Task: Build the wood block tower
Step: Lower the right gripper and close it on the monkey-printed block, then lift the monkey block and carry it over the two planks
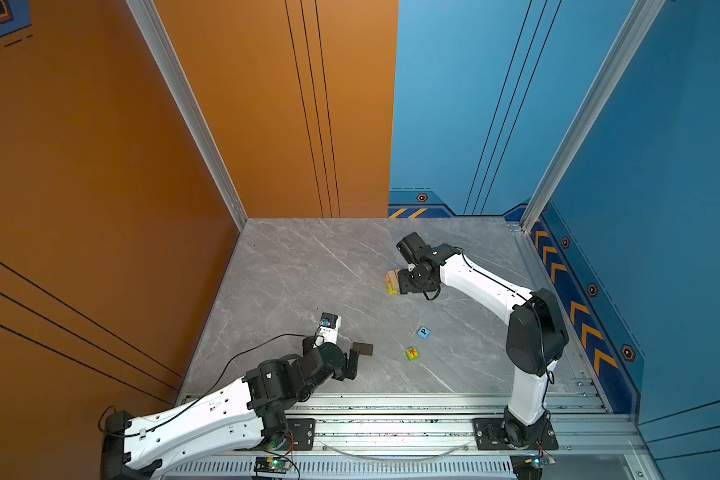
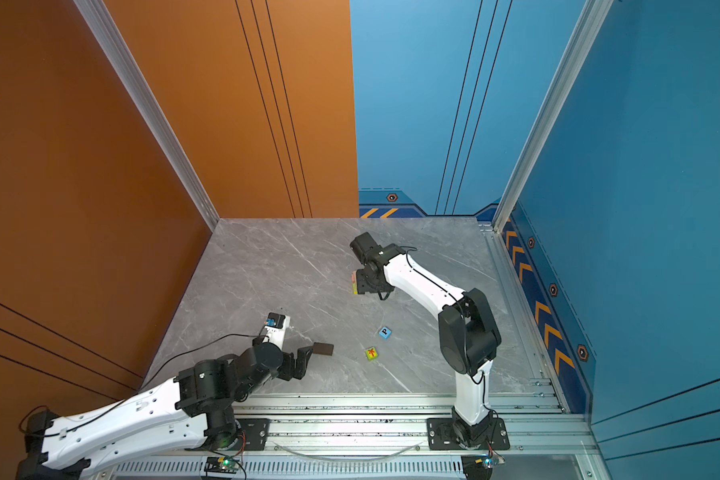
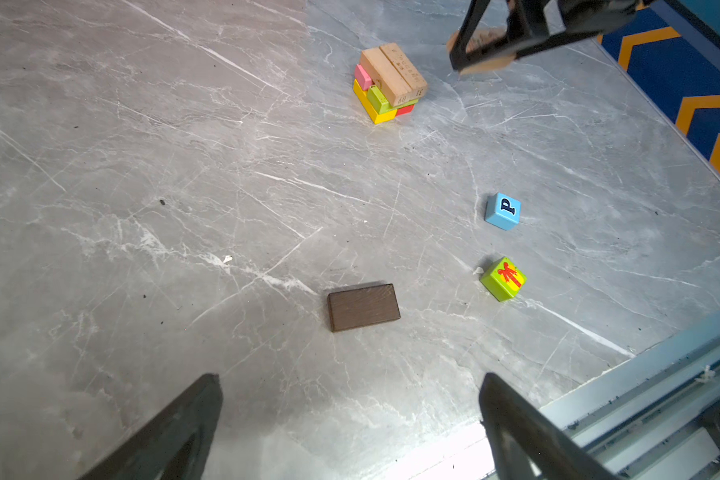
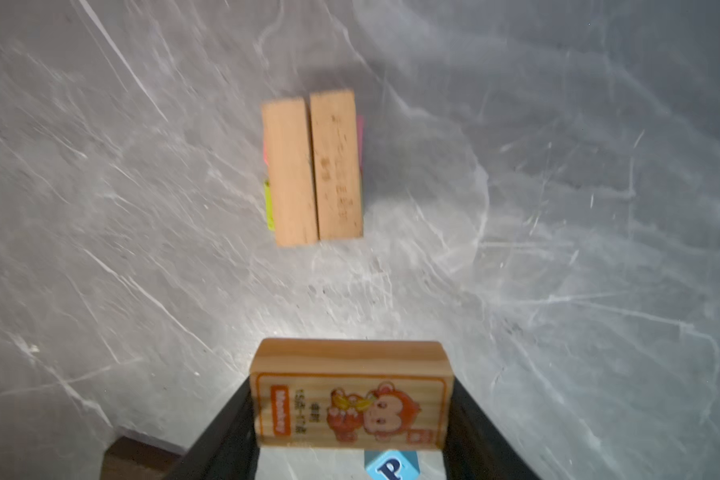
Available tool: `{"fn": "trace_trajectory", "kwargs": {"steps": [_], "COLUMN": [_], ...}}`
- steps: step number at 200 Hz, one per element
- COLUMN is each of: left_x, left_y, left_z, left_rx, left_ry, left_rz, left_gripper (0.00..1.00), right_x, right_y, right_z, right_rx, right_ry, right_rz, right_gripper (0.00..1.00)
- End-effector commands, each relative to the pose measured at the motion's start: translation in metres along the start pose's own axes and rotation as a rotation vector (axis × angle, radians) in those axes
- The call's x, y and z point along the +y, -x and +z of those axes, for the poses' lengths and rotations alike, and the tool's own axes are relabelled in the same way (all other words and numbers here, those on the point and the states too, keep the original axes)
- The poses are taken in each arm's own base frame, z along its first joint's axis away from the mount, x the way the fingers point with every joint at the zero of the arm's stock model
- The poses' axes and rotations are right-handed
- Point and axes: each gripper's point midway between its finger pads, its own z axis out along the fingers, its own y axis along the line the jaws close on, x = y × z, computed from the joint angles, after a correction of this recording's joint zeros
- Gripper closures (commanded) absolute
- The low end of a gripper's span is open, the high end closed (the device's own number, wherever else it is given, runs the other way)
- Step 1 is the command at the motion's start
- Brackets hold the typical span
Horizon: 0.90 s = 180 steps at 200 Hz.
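Note:
The wood block tower is a low stack with yellow and red at the base, pink and lime above, and two tan bars on top. My right gripper is shut on a tan block with a monkey picture, held above the floor beside the stack. My left gripper stands open and empty just short of a flat dark brown block lying on the floor.
A blue "P" cube and a green cube with a red figure lie loose on the grey marble floor, between the arms. Walls enclose the back and sides; a metal rail runs along the front.

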Motion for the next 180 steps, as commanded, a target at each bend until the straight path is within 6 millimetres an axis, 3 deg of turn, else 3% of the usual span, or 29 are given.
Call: {"fn": "trace_trajectory", "kwargs": {"steps": [1,17,28,60,117,180], "left_x": [-0.003,0.001,0.004,0.01,0.013,0.019], "left_y": [0.011,0.015,0.017,0.022,0.024,0.024], "left_z": [0.0,0.003,0.006,0.014,0.027,0.025], "left_rx": [0.011,0.016,0.021,0.034,0.063,0.058], "left_ry": [-0.019,-0.01,-0.007,0.001,-0.004,0.005], "left_rz": [0.013,0.004,-0.004,-0.037,-0.063,-0.077], "left_gripper": [0.02,0.02,0.02,0.02,0.02,0.02], "right_x": [-0.007,-0.001,0.0,0.005,0.01,0.015], "right_y": [0.004,0.021,0.022,0.033,0.036,0.043], "right_z": [0.013,0.014,0.03,0.045,0.06,0.07], "right_rx": [0.062,0.048,0.079,0.102,0.129,0.128], "right_ry": [-0.037,-0.02,-0.026,-0.028,-0.009,0.008], "right_rz": [-0.039,-0.044,-0.049,-0.069,-0.074,-0.08], "right_gripper": [0.43,0.43,0.43,0.43,0.43,0.42]}}
